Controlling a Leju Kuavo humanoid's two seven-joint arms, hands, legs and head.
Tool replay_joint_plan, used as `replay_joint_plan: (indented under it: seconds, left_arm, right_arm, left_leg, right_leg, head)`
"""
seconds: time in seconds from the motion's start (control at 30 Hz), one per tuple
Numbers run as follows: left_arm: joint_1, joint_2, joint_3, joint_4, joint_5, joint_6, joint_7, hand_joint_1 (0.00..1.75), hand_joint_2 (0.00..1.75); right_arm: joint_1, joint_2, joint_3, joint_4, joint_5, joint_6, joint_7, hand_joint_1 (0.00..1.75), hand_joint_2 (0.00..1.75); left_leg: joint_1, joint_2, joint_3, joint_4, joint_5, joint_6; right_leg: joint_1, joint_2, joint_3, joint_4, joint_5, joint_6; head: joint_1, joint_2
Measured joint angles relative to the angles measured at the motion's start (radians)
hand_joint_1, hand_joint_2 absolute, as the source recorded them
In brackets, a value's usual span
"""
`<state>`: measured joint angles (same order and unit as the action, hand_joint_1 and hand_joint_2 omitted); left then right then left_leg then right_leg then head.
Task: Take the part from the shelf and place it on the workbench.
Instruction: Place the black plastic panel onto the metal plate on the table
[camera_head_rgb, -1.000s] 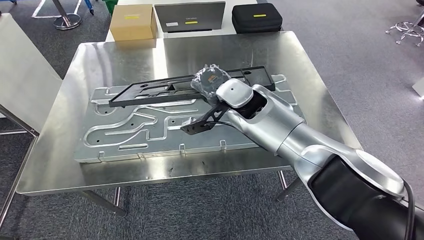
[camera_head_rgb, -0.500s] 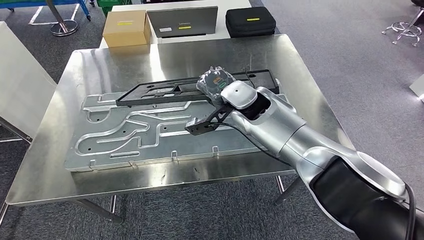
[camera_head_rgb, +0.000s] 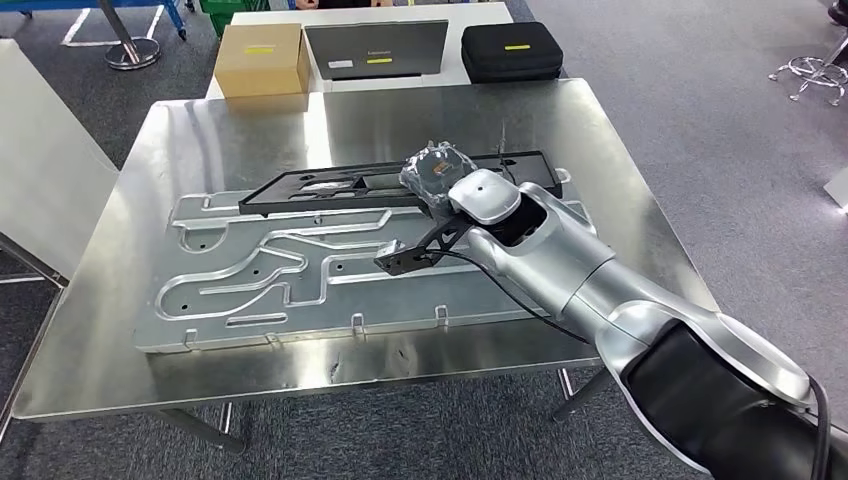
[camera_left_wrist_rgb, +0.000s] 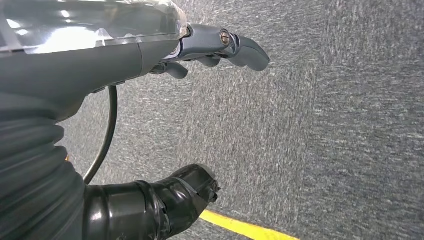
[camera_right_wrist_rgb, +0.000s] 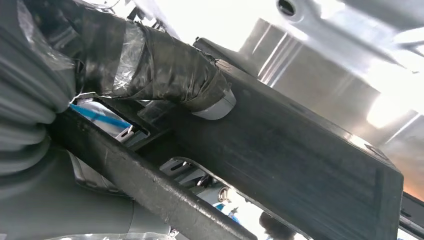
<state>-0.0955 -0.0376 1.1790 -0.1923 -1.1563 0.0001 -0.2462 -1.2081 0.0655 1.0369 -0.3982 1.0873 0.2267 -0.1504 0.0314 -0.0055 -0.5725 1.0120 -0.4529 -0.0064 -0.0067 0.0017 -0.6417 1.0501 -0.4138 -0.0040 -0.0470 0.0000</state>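
long black plastic frame part (camera_head_rgb: 395, 180) is in my right hand (camera_head_rgb: 437, 170), thumb (camera_right_wrist_rgb: 165, 70) pressed on its flat bar (camera_right_wrist_rgb: 300, 165), fingers wrapped round it. it runs out both sides of my hand, low over the grooved metal plate (camera_head_rgb: 300, 270) on the steel workbench (camera_head_rgb: 620, 180); touching or not, can't tell. looks stiff and light but long, so likely to tip; grip near the middle seems right. left hand (camera_left_wrist_rgb: 220, 47) hangs over carpet, fingers loosely curled, holding nothing. beyond my hand: cardboard box (camera_head_rgb: 262, 58), black case (camera_head_rgb: 512, 50).
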Motion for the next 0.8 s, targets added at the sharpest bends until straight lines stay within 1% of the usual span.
replay_joint_plan:
  seconds: [0.03, 0.07, 0.13, 0.17, 0.2, 0.27, 0.3, 0.33, 0.37, 0.4, 0.43, 0.47, 0.5, 0.53, 0.57, 0.63, 0.67, 0.7, 0.77, 0.8]
  left_arm:
    - [0.0, 0.0, 0.0, 0.0, 0.002, -0.001, -0.002, 0.0, 1.75]
    - [0.0, -0.001, 0.001, 0.0, 0.003, -0.003, -0.005, 0.0, 1.75]
    - [-0.001, -0.001, 0.001, 0.0, 0.002, -0.007, -0.009, 0.0, 1.75]
    - [-0.001, -0.002, 0.001, 0.0, 0.001, -0.009, -0.009, 0.0, 1.75]
    - [-0.001, -0.001, 0.001, 0.0, 0.0, -0.009, -0.009, 0.0, 1.75]
    - [-0.001, 0.0, 0.001, 0.0, 0.0, -0.01, -0.009, 0.0, 1.75]
    - [-0.001, 0.0, 0.001, 0.0, 0.0, -0.01, -0.009, 0.0, 1.75]
    - [-0.001, 0.0, 0.001, 0.0, -0.001, -0.01, -0.009, 0.0, 1.75]
    - [0.0, 0.0, 0.001, 0.0, -0.002, -0.01, -0.009, 0.0, 1.75]
    - [-0.001, 0.0, 0.001, 0.0, -0.004, -0.01, -0.01, 0.0, 1.75]
    - [-0.001, 0.0, 0.001, 0.0, -0.005, -0.01, -0.01, 0.0, 1.75]
    - [-0.002, 0.0, 0.001, 0.0, -0.005, -0.01, -0.01, 0.0, 1.75]
    - [-0.003, 0.0, 0.001, 0.0, -0.003, -0.011, -0.011, 0.0, 1.75]
    - [-0.004, 0.0, 0.001, 0.0, -0.001, -0.013, -0.012, 0.0, 1.75]
    - [-0.004, 0.0, 0.001, 0.0, 0.0, -0.015, -0.013, 0.0, 1.75]
    - [-0.004, 0.0, 0.001, 0.0, 0.001, -0.02, -0.015, 0.0, 1.75]
    - [-0.005, -0.001, 0.001, 0.0, -0.001, -0.022, -0.016, 0.0, 1.75]
    - [-0.005, -0.001, 0.001, 0.0, -0.003, -0.024, -0.016, 0.0, 1.75]
    - [-0.006, -0.002, 0.001, 0.0, -0.006, -0.025, -0.015, 0.0, 1.75]
    - [-0.006, -0.002, 0.001, 0.0, -0.006, -0.024, -0.014, 0.0, 1.75]
  right_arm:
    - [0.006, -0.001, -0.005, 0.0, -0.004, -0.003, 0.0, 1.75, 1.75]
    - [0.015, -0.003, -0.01, 0.0, -0.005, -0.005, 0.001, 1.75, 1.75]
    - [0.034, -0.007, -0.013, 0.0, -0.005, -0.009, 0.001, 1.75, 1.75]
    - [0.042, -0.009, -0.015, 0.0, -0.005, -0.011, 0.001, 1.75, 1.75]
    - [0.048, -0.01, -0.017, 0.0, -0.005, -0.012, 0.002, 1.75, 1.75]
    - [0.058, -0.011, -0.021, 0.0, -0.006, -0.015, 0.001, 1.75, 1.75]
    - [0.064, -0.011, -0.023, 0.001, -0.006, -0.015, 0.001, 1.75, 1.75]
    - [0.069, -0.011, -0.023, 0.001, -0.007, -0.015, 0.001, 1.75, 1.75]
    - [0.074, -0.012, -0.024, 0.001, -0.007, -0.015, 0.0, 1.75, 1.75]
    - [0.077, -0.012, -0.024, 0.002, -0.007, -0.015, 0.0, 1.75, 1.75]
    - [0.078, -0.012, -0.025, 0.002, -0.008, -0.016, 0.0, 1.75, 1.75]
    - [0.078, -0.013, -0.026, 0.002, -0.008, -0.017, 0.0, 1.75, 1.75]
    - [0.079, -0.014, -0.028, 0.002, -0.009, -0.019, 0.0, 1.75, 1.75]
    - [0.08, -0.014, -0.03, 0.003, -0.01, -0.021, 0.0, 1.31, 1.31]
    - [0.083, -0.016, -0.032, 0.003, -0.012, -0.024, 0.001, 0.87, 0.87]
    - [0.088, -0.019, -0.036, 0.005, -0.014, -0.03, 0.0, 0.0, 0.0]
    - [0.091, -0.022, -0.04, 0.005, -0.016, -0.033, -0.001, 0.0, 0.0]
    - [0.094, -0.025, -0.044, 0.006, -0.019, -0.036, -0.003, 0.0, 0.0]
    - [0.107, -0.034, -0.052, 0.007, -0.023, -0.042, -0.008, 0.0, 0.0]
    - [0.117, -0.038, -0.054, 0.009, -0.025, -0.045, -0.01, 0.0, 0.0]
  left_leg:
    - [-0.001, 0.0, 0.001, -0.002, -0.002, -0.006]
    - [-0.001, 0.0, 0.002, -0.004, -0.002, -0.013]
    - [0.003, 0.001, 0.001, 0.001, -0.011, -0.023]
    - [0.004, 0.002, -0.009, 0.025, -0.028, -0.026]
    - [0.005, 0.002, -0.03, 0.071, -0.054, -0.028]
    - [0.003, 0.003, -0.097, 0.207, -0.115, -0.03]
    - [0.002, 0.002, -0.128, 0.263, -0.131, -0.031]
    - [0.001, 0.003, -0.144, 0.285, -0.127, -0.031]
    - [0.001, 0.003, -0.141, 0.267, -0.104, -0.03]
    - [0.0, 0.003, -0.118, 0.211, -0.066, -0.027]
    - [0.0, 0.003, -0.086, 0.138, -0.031, -0.023]
    - [-0.003, 0.003, -0.057, 0.075, -0.006, -0.019]
    - [-0.005, 0.002, -0.037, 0.032, 0.008, -0.014]
    - [-0.008, 0.001, -0.029, 0.014, 0.01, -0.01]
    - [-0.01, 0.001, -0.027, 0.012, 0.01, -0.006]
    - [-0.006, 0.001, -0.025, 0.005, 0.015, 0.004]
    - [-0.004, 0.003, -0.023, 0.001, 0.018, 0.011]
    - [-0.002, 0.004, -0.022, -0.002, 0.02, 0.016]
    - [-0.002, 0.006, -0.021, -0.003, 0.02, 0.022]
    - [-0.003, 0.006, -0.021, -0.002, 0.019, 0.023]
  right_leg:
    - [0.004, 0.001, 0.008, -0.016, -0.002, -0.003]
    - [0.008, 0.002, 0.01, -0.02, -0.003, -0.007]
    - [0.005, 0.004, 0.016, -0.028, 0.0, -0.02]
    - [0.003, 0.004, 0.019, -0.033, 0.002, -0.027]
    - [0.001, 0.004, 0.022, -0.037, 0.003, -0.033]
    - [0.005, 0.004, 0.023, -0.037, 0.0, -0.042]
    - [0.008, 0.005, 0.024, -0.036, -0.001, -0.044]
    - [0.01, 0.006, 0.024, -0.034, -0.003, -0.045]
    - [0.012, 0.007, 0.025, -0.032, -0.005, -0.046]
    - [0.013, 0.008, 0.026, -0.028, -0.008, -0.045]
    - [0.013, 0.01, 0.027, -0.025, -0.012, -0.042]
    - [0.015, 0.011, 0.027, -0.021, -0.015, -0.039]
    - [0.017, 0.011, 0.027, -0.018, -0.017, -0.034]
    - [0.018, 0.012, 0.026, -0.017, -0.018, -0.03]
    - [0.019, 0.013, 0.025, -0.018, -0.018, -0.026]
    - [0.02, 0.013, 0.024, -0.015, -0.022, -0.017]
    - [0.019, 0.012, 0.015, 0.003, -0.035, -0.012]
    - [0.017, 0.01, -0.003, 0.042, -0.059, -0.007]
    - [0.011, 0.008, -0.064, 0.169, -0.121, 0.002]
    - [0.008, 0.008, -0.094, 0.23, -0.141, 0.005]
  head:
    - [0.0, 0.0]
    - [0.0, 0.0]
    - [0.0, 0.0]
    - [-0.001, 0.0]
    - [-0.001, 0.0]
    - [-0.001, 0.0]
    - [-0.001, 0.0]
    - [-0.001, 0.0]
    - [-0.001, 0.0]
    - [-0.001, 0.0]
    - [-0.001, 0.0]
    - [-0.001, 0.0]
    - [-0.001, 0.0]
    - [-0.001, 0.0]
    - [-0.001, 0.0]
    - [0.0, 0.0]
    - [0.0, 0.0]
    - [0.0, 0.0]
    - [0.001, 0.0]
    - [0.001, 0.0]
